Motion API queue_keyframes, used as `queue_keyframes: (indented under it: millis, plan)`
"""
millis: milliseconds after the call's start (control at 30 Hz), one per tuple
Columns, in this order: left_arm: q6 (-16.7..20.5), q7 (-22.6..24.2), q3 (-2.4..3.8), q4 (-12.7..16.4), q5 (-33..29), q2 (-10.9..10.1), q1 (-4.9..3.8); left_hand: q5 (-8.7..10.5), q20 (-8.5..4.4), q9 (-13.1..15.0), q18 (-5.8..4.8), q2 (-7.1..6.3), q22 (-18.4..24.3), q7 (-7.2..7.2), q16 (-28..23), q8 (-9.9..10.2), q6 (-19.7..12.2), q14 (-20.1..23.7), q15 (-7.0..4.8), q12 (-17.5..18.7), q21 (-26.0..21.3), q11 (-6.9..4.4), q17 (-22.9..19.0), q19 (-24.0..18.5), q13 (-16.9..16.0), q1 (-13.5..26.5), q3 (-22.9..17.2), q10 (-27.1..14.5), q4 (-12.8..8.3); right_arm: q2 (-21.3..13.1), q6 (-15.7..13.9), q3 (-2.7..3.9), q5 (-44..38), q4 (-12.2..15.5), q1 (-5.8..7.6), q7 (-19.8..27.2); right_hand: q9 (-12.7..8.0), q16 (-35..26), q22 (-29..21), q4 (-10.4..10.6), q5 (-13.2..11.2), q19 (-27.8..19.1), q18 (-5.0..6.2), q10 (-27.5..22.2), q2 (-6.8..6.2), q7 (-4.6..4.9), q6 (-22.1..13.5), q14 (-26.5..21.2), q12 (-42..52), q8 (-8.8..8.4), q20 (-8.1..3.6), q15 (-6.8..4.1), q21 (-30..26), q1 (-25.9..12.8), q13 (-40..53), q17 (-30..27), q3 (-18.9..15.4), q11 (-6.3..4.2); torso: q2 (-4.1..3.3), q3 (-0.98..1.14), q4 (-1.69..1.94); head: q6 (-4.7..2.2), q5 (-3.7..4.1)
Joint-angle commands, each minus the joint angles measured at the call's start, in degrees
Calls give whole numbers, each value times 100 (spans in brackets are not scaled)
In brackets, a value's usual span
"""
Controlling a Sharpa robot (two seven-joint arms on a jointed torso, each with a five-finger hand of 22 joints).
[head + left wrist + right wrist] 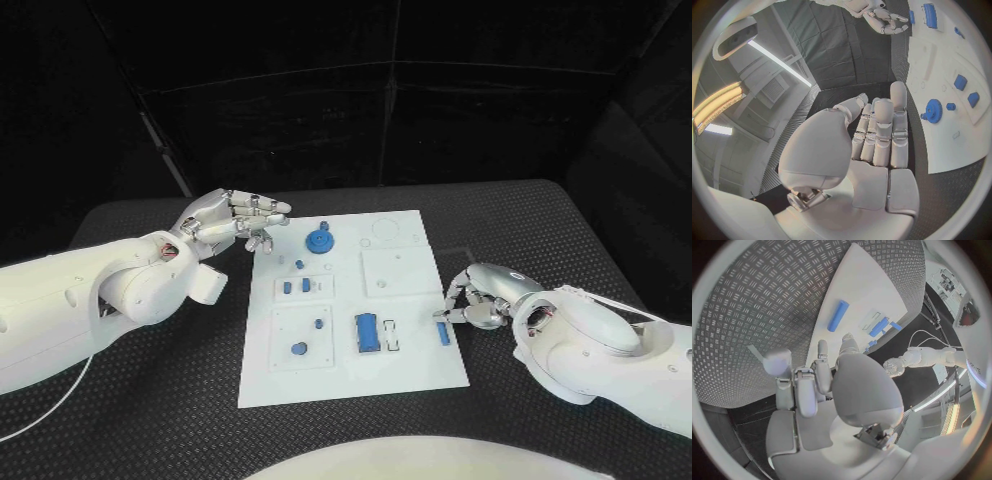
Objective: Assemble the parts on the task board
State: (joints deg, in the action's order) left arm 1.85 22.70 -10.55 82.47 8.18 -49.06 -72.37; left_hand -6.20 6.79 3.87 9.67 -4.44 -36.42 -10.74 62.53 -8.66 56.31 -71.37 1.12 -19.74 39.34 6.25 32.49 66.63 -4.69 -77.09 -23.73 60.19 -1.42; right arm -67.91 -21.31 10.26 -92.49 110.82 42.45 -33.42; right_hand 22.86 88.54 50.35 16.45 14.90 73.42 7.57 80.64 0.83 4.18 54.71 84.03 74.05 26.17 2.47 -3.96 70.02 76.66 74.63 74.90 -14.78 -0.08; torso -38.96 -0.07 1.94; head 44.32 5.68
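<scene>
Blue bar point(443, 333) point(838, 315): lies flat on the white board point(411, 375), just inside the board's right edge and nearer its near-right corner than its far-right one. Its long axis runs parallel to that right edge, one end towards the near edge and the other towards the far edge. Neither end is visibly different, so no heading can be given beyond the axis.

Right hand point(483, 300) point(848, 385): hovers just outside the board's right edge, with the fingers point(450, 315) point(820, 355) loosely curved and reaching towards the far end of the bar. The right wrist view shows bare board between fingertips and bar. This hand is nearly closed and carries nothing.

Step in hand, as judged: taking up the bar. Recommended:
- Bring the fingers over the bar's middle, not its end, so it lifts level.
- Pinch across the short width, thumb on one long side and a finger on the other.
- Keep the axis as it lies during the lift. The larger blue block point(366, 331) stands on the same heading, so little turning should be needed if the bar seats nearby.
- Risk: a push from the outer side could slide the bar inward across the board.

Left hand point(231, 220) point(879, 145): hovers at the board's far-left corner, fingers extended side by side, grasping nothing. The blue gear point(320, 240) point(932, 110) lies near it, untouched.
</scene>
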Motion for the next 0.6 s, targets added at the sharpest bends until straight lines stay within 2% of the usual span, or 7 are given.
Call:
queue_keyframes:
  millis: [33,300,600]
  plan:
    - [-40,43,3,2,-27,7,-2,11,21,-3,85,28,13,-2,-24,-25,-23,39,17,-30,-25,2,-7,0,-5,33,29,-38,-2,16,399,-1,-161,-11,3,-16,-4,-25,-2,1,-10,-26,-48,-34,-37,10,48,522,-6,-18,21,28,-21,-5,-81,1168,-25,6,-4,-8,10,0,10]
    - [-42,45,1,-4,-27,9,4,11,21,-3,85,28,13,-2,-24,-25,-23,39,17,-30,-25,2,-7,0,-5,33,29,-38,-2,63,665,-1,-170,-62,3,-16,0,-26,0,-4,-10,-26,-48,-34,-43,0,74,522,-5,-8,19,24,-22,9,-80,1167,-30,0,-6,-10,20,14,-2]
    - [-48,45,0,-4,-27,3,7,11,21,-3,85,28,13,-2,-24,-25,-23,39,17,-30,-25,2,-7,0,-5,33,29,-38,-2,121,915,-2,-172,-92,2,-9,11,-23,27,-30,59,-14,-52,-22,-4,-30,148,523,7,16,3,2,-12,108,-68,1175,-14,-28,-10,-13,9,26,-22]
